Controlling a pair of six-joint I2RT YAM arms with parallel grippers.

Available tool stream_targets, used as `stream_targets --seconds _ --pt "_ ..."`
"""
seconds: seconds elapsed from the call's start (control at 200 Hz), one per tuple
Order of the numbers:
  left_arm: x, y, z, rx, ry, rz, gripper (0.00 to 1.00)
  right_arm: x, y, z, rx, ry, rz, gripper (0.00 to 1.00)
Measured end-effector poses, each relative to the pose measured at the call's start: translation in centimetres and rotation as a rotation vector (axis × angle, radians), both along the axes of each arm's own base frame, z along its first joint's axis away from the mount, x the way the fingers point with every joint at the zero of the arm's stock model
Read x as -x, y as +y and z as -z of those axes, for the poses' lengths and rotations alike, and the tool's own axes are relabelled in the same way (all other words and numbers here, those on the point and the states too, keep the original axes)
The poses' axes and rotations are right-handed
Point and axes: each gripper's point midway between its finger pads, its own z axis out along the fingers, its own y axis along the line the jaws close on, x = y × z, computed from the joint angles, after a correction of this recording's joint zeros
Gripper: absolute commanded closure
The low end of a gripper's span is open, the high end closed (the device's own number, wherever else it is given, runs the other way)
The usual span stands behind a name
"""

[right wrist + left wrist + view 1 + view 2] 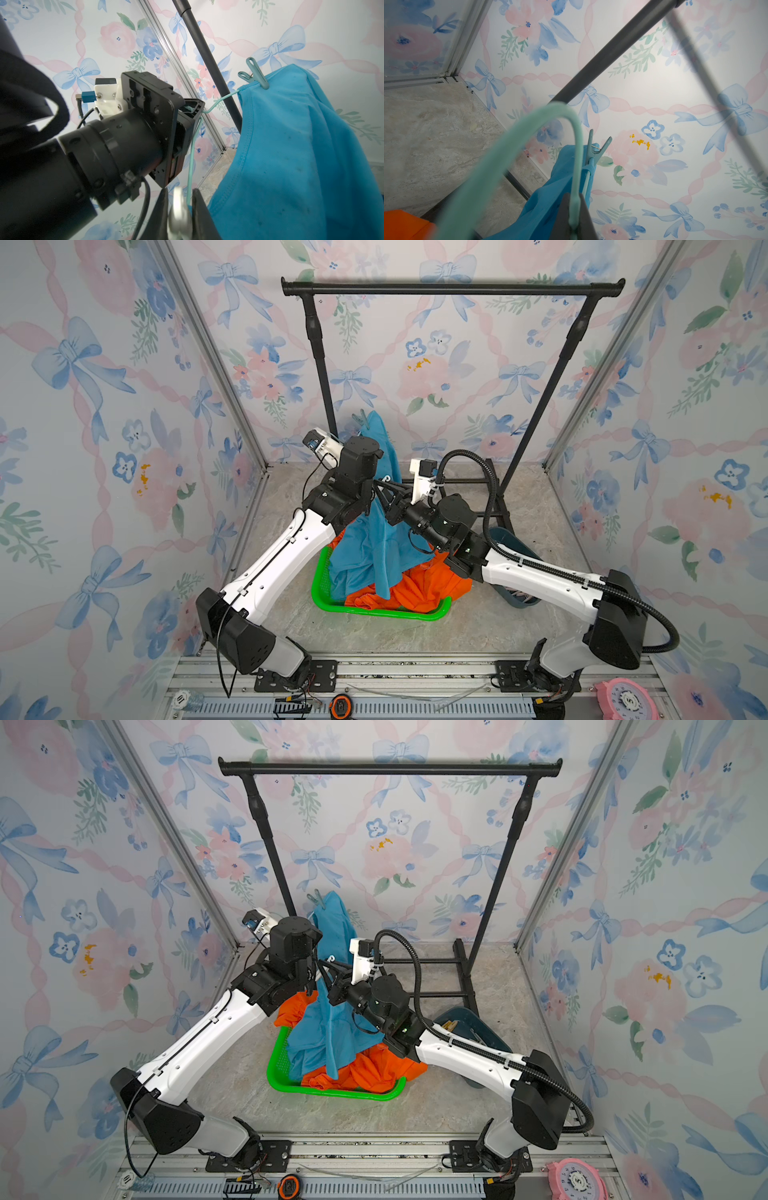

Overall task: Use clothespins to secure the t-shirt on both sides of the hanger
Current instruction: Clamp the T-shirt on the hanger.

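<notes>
Obs: left claw (574,197) clamped the hanger (556,108), right claw (179,193) pinched a pale clothespin (178,214) — I feared it biting t-shirt (301,155) only, missing the hanger.

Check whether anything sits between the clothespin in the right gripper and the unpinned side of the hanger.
Nothing visible does. The pale clothespin in the right gripper sits right beside the hanger wire and the near edge of the blue t-shirt; the left gripper grips the hanger farther along, clear of that gap.
</notes>
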Motion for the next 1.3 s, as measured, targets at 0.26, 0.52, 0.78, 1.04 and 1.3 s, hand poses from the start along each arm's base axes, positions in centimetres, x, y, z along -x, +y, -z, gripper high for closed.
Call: stream_targets --seconds 0.26,0.52,0.78,1.04,1.3 --pt "0.0 0.2 -0.1 0.002 -0.002 -0.002 1.0 0.7 -0.8 -0.9 0.005 -0.008 -0.002 0.95" --pt "-0.1 0.6 -0.1 0.0 0.0 -0.012 1.0 1.9 -2.2 -2.3 -0.028 -0.033 -0.009 0.95" --pt "-0.1 0.6 -0.1 0.0 0.0 -0.013 1.0 1.9 -2.0 -0.2 0.006 -0.008 -0.01 0.95" --pt "-0.1 0.6 -0.1 0.0 0.0 -0.013 1.0 1.8 -1.0 1.0 0.027 -0.002 -0.013 0.95" --pt "-0.1 0.6 -0.1 -0.001 0.001 -0.014 1.0 1.4 0.2 2.6 0.052 -0.002 -0.007 0.95"
